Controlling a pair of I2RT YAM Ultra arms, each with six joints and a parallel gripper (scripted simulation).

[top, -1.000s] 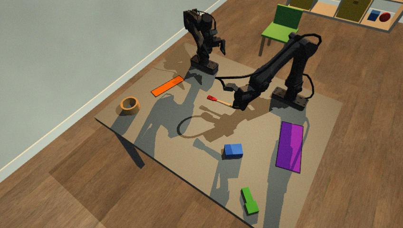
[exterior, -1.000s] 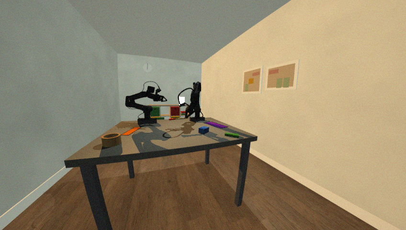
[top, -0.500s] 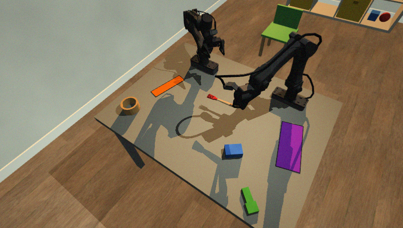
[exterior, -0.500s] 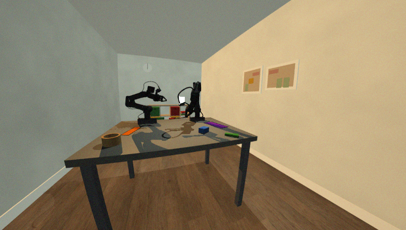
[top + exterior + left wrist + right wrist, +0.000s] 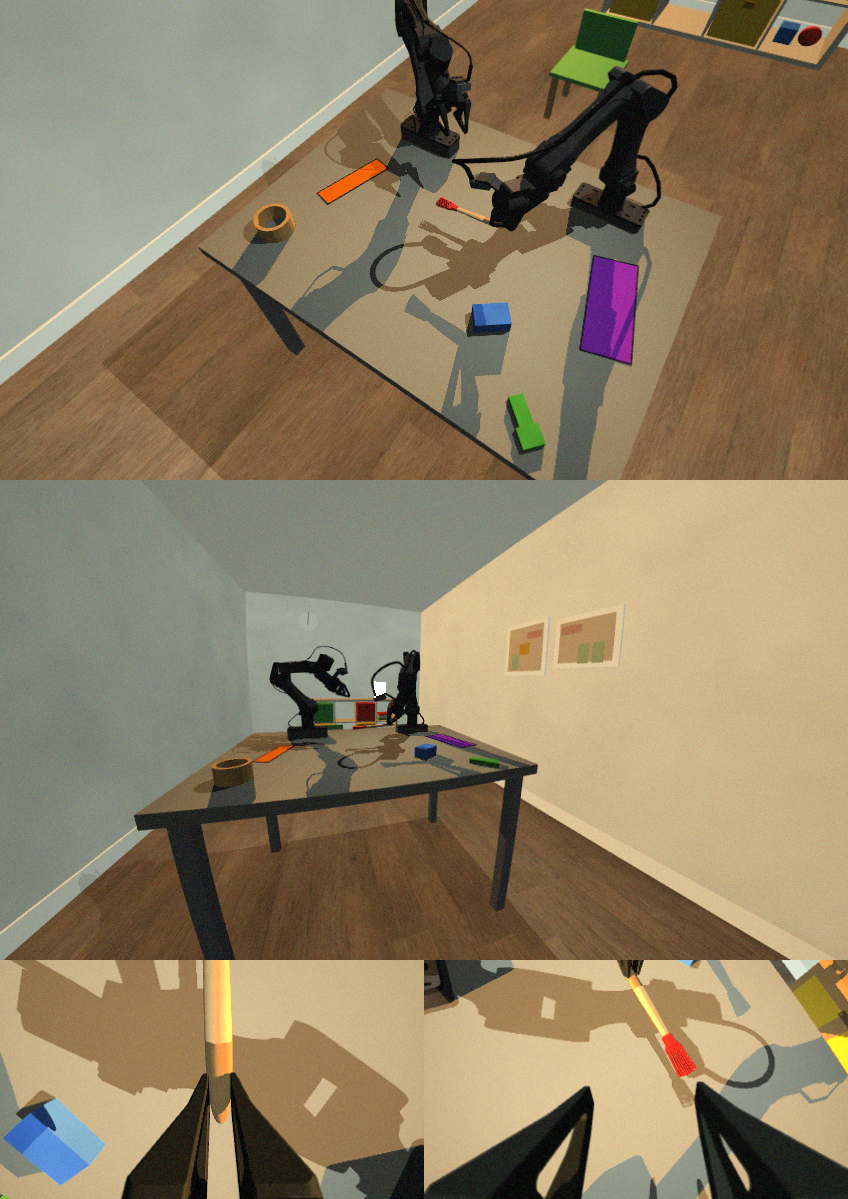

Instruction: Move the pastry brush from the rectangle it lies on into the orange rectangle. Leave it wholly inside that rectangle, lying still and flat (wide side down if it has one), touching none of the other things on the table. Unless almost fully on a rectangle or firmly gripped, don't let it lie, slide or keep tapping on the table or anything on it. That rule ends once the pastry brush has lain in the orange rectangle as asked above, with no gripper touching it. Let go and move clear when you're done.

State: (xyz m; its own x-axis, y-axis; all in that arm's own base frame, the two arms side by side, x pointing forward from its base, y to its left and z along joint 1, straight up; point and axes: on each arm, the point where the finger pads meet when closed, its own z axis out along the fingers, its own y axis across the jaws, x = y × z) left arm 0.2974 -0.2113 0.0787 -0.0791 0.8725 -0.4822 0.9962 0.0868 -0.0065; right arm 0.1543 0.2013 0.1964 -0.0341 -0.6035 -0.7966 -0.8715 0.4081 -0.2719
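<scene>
Smooth wooden handle [image 5: 474, 214] [image 5: 219, 1005] [image 5: 652, 1010]; matt black claw [image 5: 496, 221] [image 5: 219, 1076] [image 5: 631, 974].

No words, brand names, numerals or signs can be read on anything in any of the four views.

A green chair [image 5: 586, 68] on wood flooring [image 5: 178, 380] [image 5: 351, 884] — pale walls [image 5: 148, 107] [image 5: 684, 729], framed pictures [image 5: 589, 638] too.
</scene>
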